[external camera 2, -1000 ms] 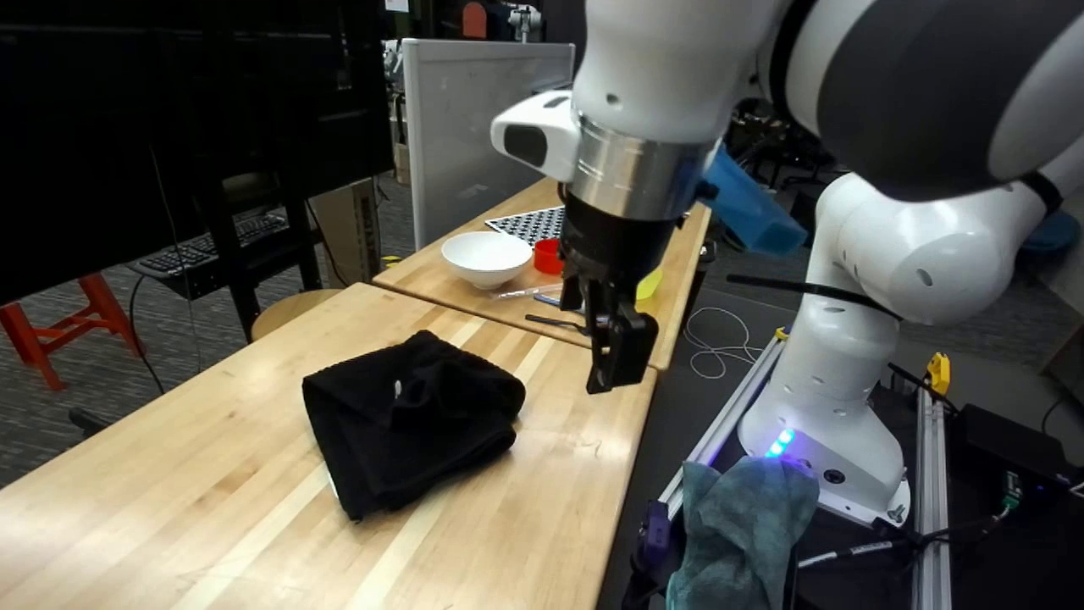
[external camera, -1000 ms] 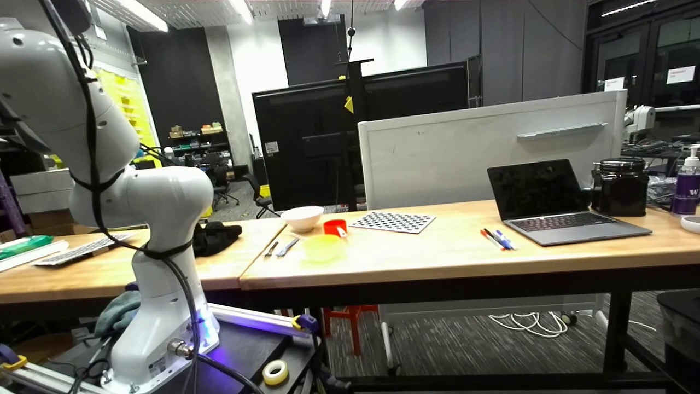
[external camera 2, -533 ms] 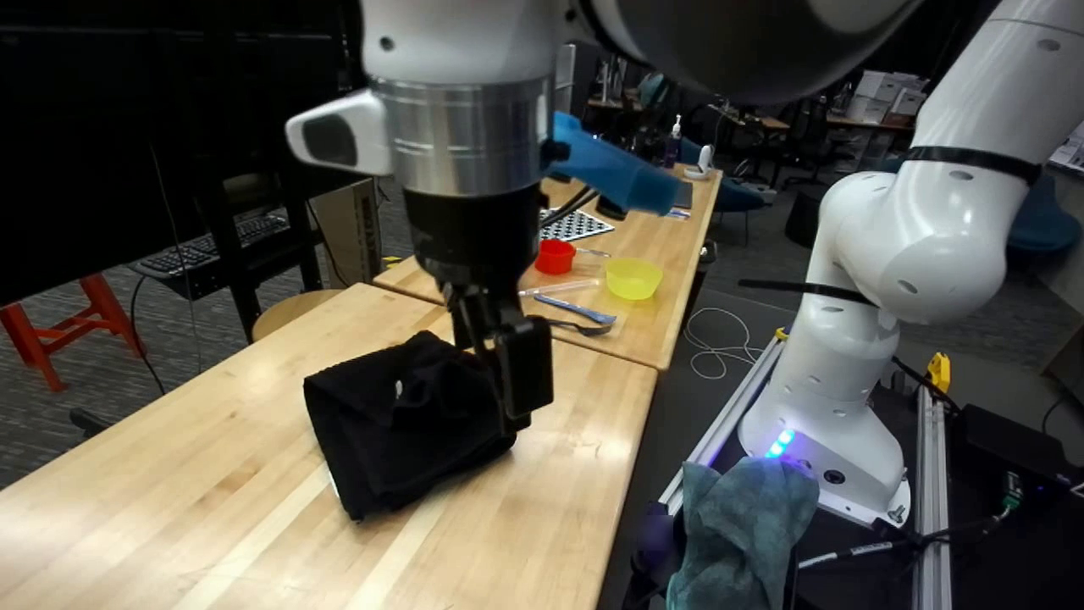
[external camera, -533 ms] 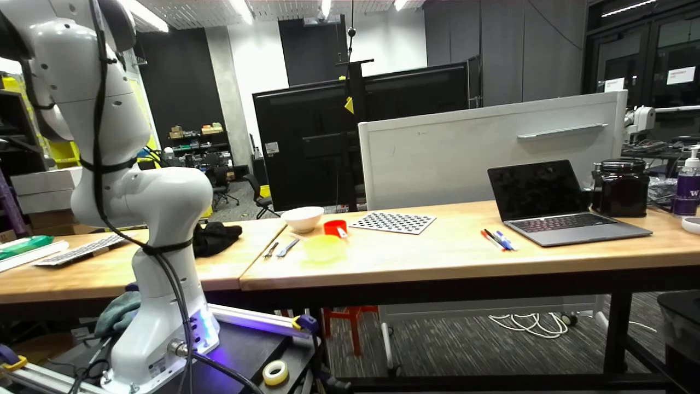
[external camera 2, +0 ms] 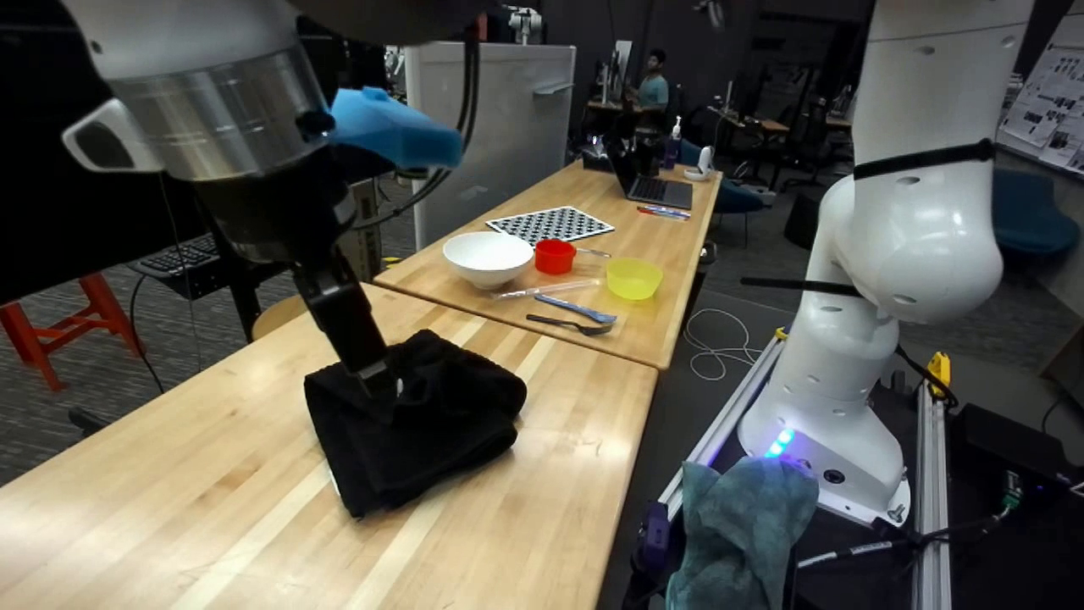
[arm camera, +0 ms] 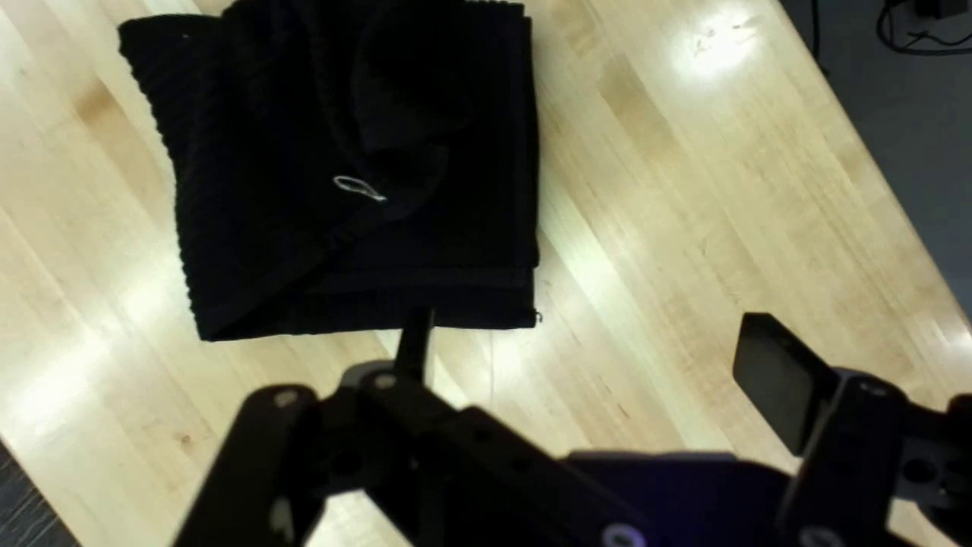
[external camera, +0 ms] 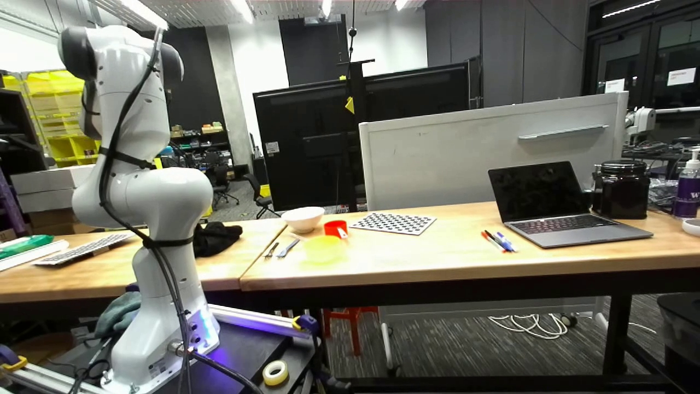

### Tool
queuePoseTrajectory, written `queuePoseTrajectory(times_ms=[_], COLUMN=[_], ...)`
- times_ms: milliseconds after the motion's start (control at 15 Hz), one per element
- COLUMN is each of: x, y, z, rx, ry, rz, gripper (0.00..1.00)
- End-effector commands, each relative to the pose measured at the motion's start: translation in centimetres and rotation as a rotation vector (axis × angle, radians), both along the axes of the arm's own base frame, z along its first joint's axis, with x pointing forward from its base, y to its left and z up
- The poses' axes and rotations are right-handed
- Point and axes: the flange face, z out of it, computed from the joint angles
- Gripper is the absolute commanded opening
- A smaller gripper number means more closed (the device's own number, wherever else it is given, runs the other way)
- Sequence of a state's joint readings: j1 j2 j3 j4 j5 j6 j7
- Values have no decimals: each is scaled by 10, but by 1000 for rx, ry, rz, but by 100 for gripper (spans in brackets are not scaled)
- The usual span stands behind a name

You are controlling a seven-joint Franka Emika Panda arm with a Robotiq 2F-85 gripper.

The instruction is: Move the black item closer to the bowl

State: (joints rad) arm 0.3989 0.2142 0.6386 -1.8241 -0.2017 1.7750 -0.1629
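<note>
Behind the pale wooden worktop (external camera 2: 254,508) I see a whiteboard (external camera: 492,148) and big black screens (external camera: 306,153), and far back someone (external camera 2: 654,91) in a blue-green top. The worktop comes in two sections that meet at a seam. On one section lies the cloth (external camera 2: 423,415), black and loosely bunched, with a small white loop (arm camera: 357,187) on it. The bowl (external camera 2: 489,258), white and upright, stands across the seam on the other section, well apart from the cloth. A red cup (external camera 2: 555,256) sits just beside the bowl; near them are a yellow dish (external camera 2: 633,278), a blue knife (external camera 2: 576,307), a fork (external camera 2: 555,322) and a checkered board (external camera 2: 550,224). Further along, pens (external camera: 499,241) lie near an open laptop (external camera: 569,219).

The white arm (external camera: 175,197) reaches out toward the cloth's section. In an exterior view the end effector (arm camera: 596,365) slants down, its tip overlapping the cloth; whether it touches I cannot tell. The wrist view has its two fingers (arm camera: 782,380) spread wide, bare wood showing between them and the cloth lying mostly past one fingertip.
</note>
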Motion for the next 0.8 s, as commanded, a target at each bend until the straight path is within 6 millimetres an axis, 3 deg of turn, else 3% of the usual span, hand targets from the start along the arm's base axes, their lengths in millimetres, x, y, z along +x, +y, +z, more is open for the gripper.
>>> queuePoseTrajectory(times_ms=[0, 200, 333, 467, 667, 733], x=[57, 108, 131, 138, 125, 141], y=[-8, -37, -58, -76, -90, -82], z=[10, 5, -3, -14, -34, -31], rx=[-28, -30, -35, -46, -40, -51], ry=[42, 83, 114, 137, 145, 145], rz=[15, 1, -23, -63, -83, -84], gripper=[100, 100, 100, 100, 100, 100])
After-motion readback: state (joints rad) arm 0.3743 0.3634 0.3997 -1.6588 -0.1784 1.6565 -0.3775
